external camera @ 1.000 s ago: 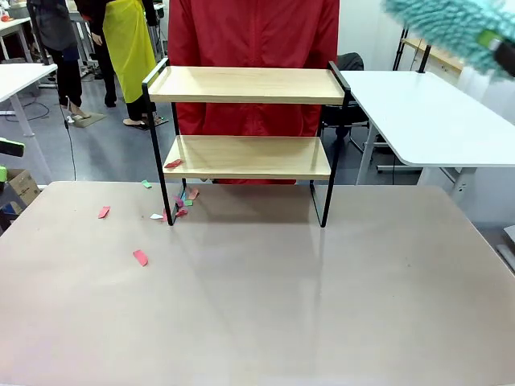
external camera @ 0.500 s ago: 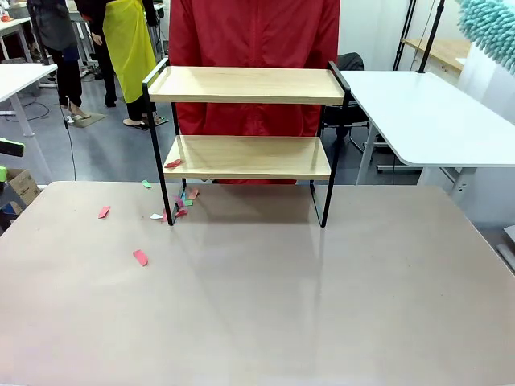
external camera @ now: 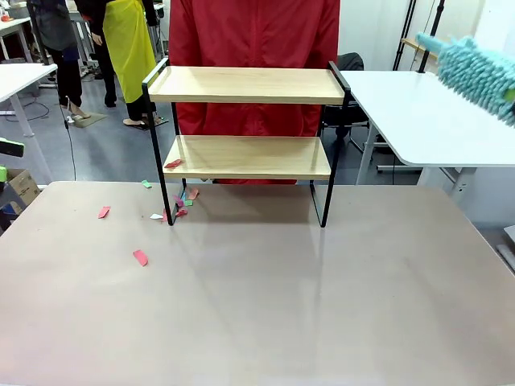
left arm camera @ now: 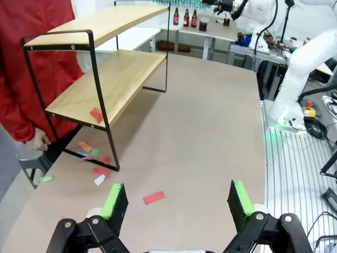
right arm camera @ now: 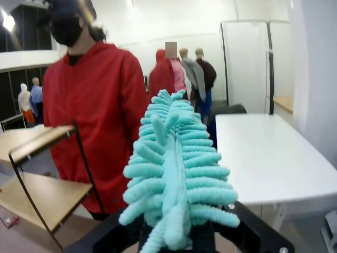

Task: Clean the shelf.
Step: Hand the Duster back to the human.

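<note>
The shelf (external camera: pixel 245 121) stands at the table's far side, two light wooden boards in a thin black frame. One red paper scrap (external camera: pixel 173 164) lies at the left end of its lower board. A fluffy teal duster (external camera: pixel 475 68) hangs in the air to the right of the shelf, level with the top board and apart from it. My right gripper (right arm camera: pixel 176 237) is shut on the duster (right arm camera: pixel 174 168). High up at the table's left edge, my left gripper (left arm camera: pixel 177 203) is open with nothing between its green pads (left arm camera: pixel 115 203). It faces the shelf (left arm camera: pixel 105 79).
Several coloured paper scraps (external camera: pixel 140 257) lie on the table (external camera: pixel 322 305) around the shelf's left front leg and further left. A person in a red jacket (external camera: pixel 253 48) stands right behind the shelf. A white table (external camera: pixel 426 121) is at the far right.
The duster has swung from the top right corner down and to the left, now level with the shelf's top board. Shelf, scraps and left gripper have not moved.
</note>
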Action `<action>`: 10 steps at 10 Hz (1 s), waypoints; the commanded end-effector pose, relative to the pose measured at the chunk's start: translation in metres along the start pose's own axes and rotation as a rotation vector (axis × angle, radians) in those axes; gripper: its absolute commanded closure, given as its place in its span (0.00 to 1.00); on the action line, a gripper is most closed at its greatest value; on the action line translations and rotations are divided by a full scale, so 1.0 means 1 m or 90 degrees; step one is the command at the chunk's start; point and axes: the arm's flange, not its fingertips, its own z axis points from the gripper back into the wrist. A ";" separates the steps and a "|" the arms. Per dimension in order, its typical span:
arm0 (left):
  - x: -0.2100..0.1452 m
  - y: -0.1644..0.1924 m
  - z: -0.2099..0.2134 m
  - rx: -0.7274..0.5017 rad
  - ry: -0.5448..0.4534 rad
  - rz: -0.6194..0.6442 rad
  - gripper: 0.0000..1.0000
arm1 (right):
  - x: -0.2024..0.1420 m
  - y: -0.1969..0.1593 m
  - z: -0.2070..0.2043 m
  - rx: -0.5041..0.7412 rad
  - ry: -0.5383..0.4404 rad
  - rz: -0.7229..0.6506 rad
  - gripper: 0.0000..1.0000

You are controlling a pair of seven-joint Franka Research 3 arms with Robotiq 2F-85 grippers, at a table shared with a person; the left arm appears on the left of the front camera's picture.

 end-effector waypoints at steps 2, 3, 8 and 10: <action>0.003 0.000 0.001 -0.001 -0.009 -0.001 0.00 | -0.040 0.010 0.022 0.006 0.070 0.025 0.84; 0.003 0.000 0.001 -0.001 -0.009 -0.001 0.00 | -0.052 0.013 0.023 0.010 0.089 0.032 0.84; 0.003 0.000 0.001 -0.001 -0.009 -0.001 0.00 | -0.046 -0.002 -0.007 0.006 0.095 0.017 0.84; 0.003 0.000 0.001 -0.001 -0.009 -0.001 0.00 | -0.046 -0.002 -0.007 0.006 0.095 0.017 0.84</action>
